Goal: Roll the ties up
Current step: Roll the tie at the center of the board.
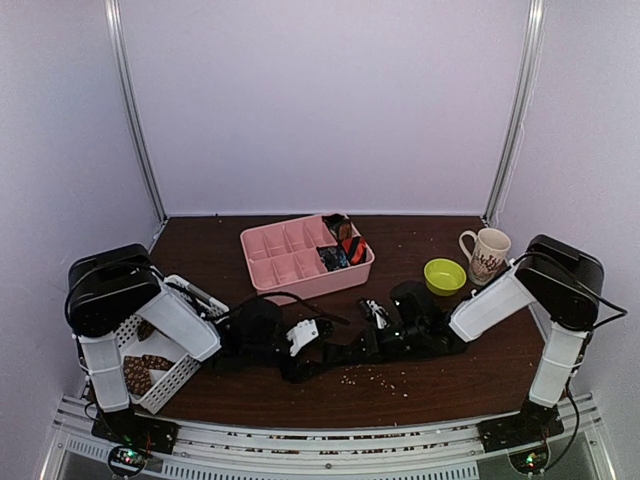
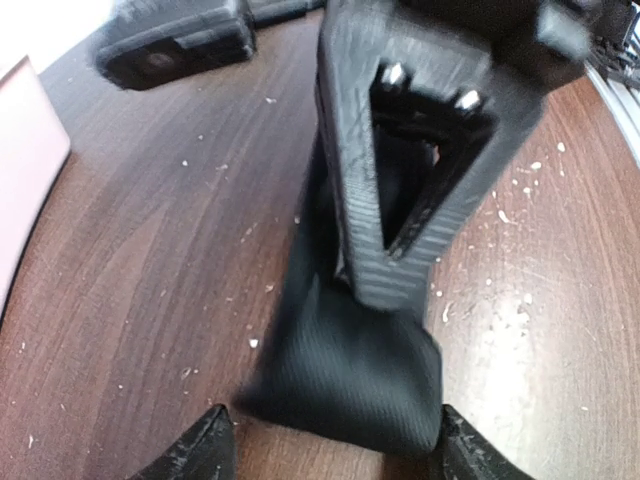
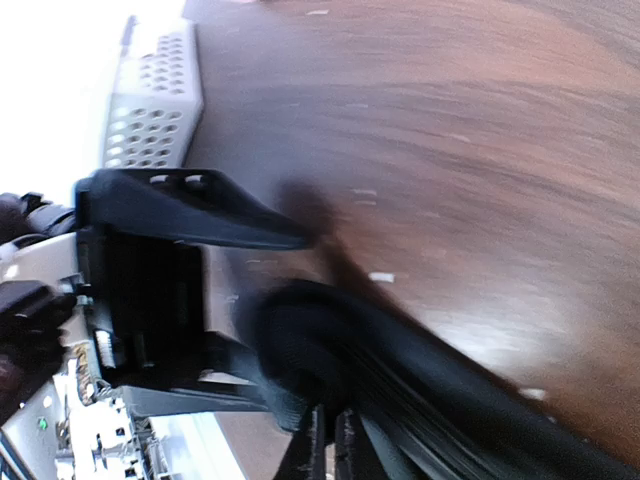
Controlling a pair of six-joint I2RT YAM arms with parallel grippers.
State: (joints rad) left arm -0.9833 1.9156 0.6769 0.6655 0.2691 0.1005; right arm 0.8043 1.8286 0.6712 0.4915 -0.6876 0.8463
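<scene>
A plain black tie (image 2: 345, 370) lies on the dark wooden table (image 1: 430, 385) between my two arms, and shows in the top view as a dark strip (image 1: 335, 358). My left gripper (image 2: 335, 455) is open, one fingertip (image 2: 200, 450) on each side of the tie's broad end. My right gripper (image 3: 333, 450) is shut on a folded, partly coiled part of the same tie (image 3: 330, 350). In the left wrist view, the right gripper (image 2: 420, 150) stands just beyond the tie's end. Rolled ties (image 1: 342, 245), dark and orange-striped, sit in the pink tray (image 1: 275, 255).
A white perforated basket (image 1: 180, 375) at the near left holds brown patterned ties (image 1: 135, 372). A green bowl (image 1: 445, 275) and a patterned mug (image 1: 487, 255) stand at the right. Light crumbs (image 1: 385, 378) dot the table near the front.
</scene>
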